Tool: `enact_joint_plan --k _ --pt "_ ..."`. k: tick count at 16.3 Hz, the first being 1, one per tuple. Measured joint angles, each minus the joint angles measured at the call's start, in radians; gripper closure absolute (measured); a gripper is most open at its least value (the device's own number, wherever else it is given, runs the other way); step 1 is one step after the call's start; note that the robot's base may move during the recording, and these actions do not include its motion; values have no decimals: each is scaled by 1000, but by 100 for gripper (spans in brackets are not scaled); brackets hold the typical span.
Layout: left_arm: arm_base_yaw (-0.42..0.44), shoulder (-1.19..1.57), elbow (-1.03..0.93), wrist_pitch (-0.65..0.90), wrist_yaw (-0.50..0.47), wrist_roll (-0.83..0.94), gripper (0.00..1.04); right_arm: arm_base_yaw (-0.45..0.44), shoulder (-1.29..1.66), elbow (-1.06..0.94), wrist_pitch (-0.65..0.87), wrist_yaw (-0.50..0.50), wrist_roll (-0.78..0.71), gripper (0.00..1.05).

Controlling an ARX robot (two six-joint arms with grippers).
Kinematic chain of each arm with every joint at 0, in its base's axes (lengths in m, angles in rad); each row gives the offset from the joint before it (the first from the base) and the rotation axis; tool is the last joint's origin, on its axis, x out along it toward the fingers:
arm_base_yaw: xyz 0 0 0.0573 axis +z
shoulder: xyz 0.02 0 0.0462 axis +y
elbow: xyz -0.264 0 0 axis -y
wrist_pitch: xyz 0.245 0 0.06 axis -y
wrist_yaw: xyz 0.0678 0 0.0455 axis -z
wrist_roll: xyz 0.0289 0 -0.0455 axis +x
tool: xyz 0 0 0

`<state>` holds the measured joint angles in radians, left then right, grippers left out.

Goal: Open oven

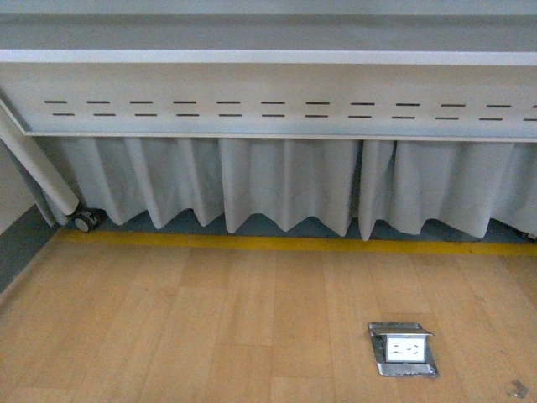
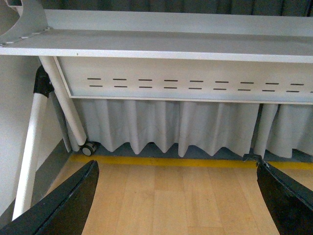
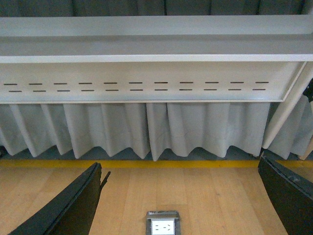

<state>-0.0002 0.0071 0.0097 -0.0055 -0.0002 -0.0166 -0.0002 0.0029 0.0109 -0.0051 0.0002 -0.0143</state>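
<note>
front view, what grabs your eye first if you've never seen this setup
The yellow line across the wood floor, running just in front of the grey curtain that hangs under a slotted white panel. Next, the open floor socket at lower right. No oven appears in any view.

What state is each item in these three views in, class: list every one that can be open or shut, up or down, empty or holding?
Left gripper: open, holding nothing.
Right gripper: open, holding nothing.
Floor socket box: lid flipped up, outlets unplugged.
Curtain: drawn closed, hem hanging to the floor.
Table caster: resting on the floor.
Oven: not visible in any view, so its door state cannot be told.
</note>
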Motion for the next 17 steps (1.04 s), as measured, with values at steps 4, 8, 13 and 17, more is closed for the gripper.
enact_joint_plan --k 4,8,13,17 --pt "0 0 0 0 0 0 7 0 0 0 0 0 0 6" --pt "0 0 0 0 0 0 7 0 0 0 0 0 0 6" --pt "0 0 0 0 0 0 7 0 0 0 0 0 0 6" --pt "0 0 0 1 0 0 7 0 0 0 1 0 0 6"
